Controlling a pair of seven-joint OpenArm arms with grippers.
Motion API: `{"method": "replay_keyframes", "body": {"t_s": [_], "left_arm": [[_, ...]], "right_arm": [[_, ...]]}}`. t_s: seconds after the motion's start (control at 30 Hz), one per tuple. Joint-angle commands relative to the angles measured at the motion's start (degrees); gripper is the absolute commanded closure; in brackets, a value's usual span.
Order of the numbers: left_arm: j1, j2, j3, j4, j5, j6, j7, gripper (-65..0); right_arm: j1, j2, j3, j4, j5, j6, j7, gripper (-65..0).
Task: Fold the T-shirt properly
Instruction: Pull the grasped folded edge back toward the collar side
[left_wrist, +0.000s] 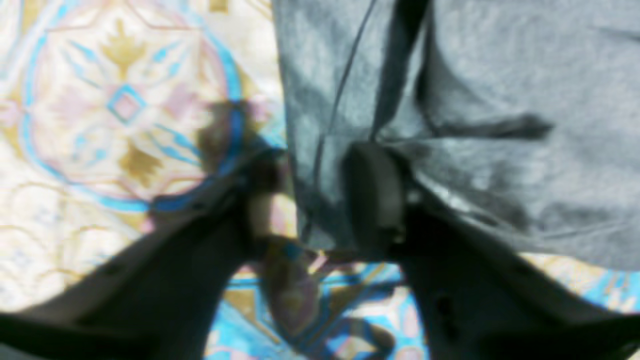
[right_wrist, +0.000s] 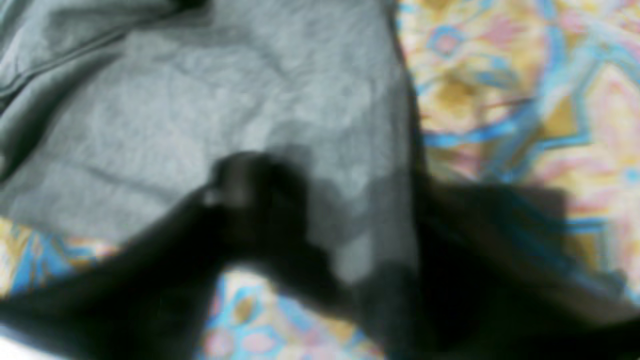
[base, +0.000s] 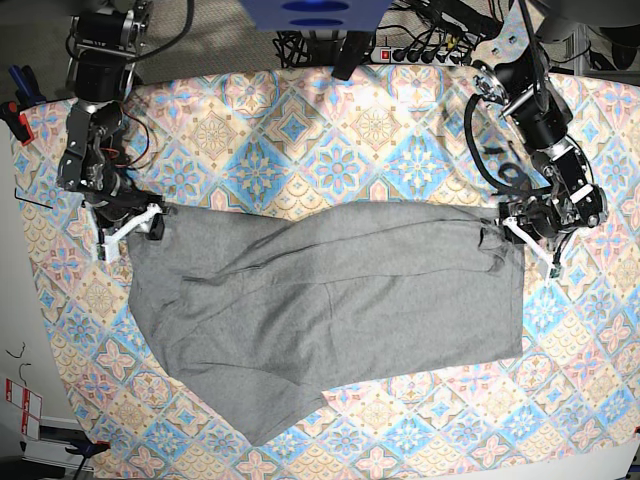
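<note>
Both pincers at the T-shirt's far corners

I see the left pincer (left_wrist: 320, 200) closing on the T-shirt (base: 340, 300) edge; the right pincer (right_wrist: 320, 225) straddles its corner, grip too blurred to tell.

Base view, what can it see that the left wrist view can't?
Only the base view shows the whole T-shirt spread out, the right gripper at its other edge, and both arms. Only the left wrist view shows the left gripper up close, one finger on the grey cloth. Both show the shirt on the patterned tablecloth.
</note>
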Motion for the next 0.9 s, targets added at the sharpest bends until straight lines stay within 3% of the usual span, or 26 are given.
{"method": "replay_keyframes", "body": {"t_s": [0.0,0.07,0.13,0.27,0.43,0.6,0.87], "left_arm": [[1.2,1.8,1.6,-1.3,-0.8,-1.9,3.9,-18.5],[1.7,1.8,3.5,-1.8,-0.5,-1.9,3.8,-13.8],[2.3,1.8,4.1,-2.5,-0.8,-1.9,3.7,-10.6],[4.3,1.8,4.1,-2.3,-0.8,-1.9,3.9,-4.4],[8.2,0.4,4.0,-1.3,-0.3,-1.9,3.6,-4.4],[14.7,-0.2,4.0,6.4,-0.9,-1.9,3.6,-4.2],[22.1,0.8,4.0,17.5,-0.9,-1.9,4.0,-4.1]], "right_arm": [[-0.4,-0.4,-0.4,-0.7,-0.8,1.1,-5.0,-15.3],[-0.2,-0.4,-0.4,-0.9,-0.8,1.1,-6.8,-4.8],[-0.2,-0.4,-0.4,-0.9,-0.8,1.1,-8.5,0.0],[-0.6,-0.4,-0.4,-0.6,-0.8,1.1,-9.4,-0.4],[-3.6,-0.4,2.5,-0.5,-0.8,1.1,-9.5,-0.4],[-7.4,-0.4,6.2,0.1,-0.8,1.1,-9.6,-0.4],[-14.3,-0.4,6.8,11.0,-0.6,1.1,-12.0,-0.4]]}}
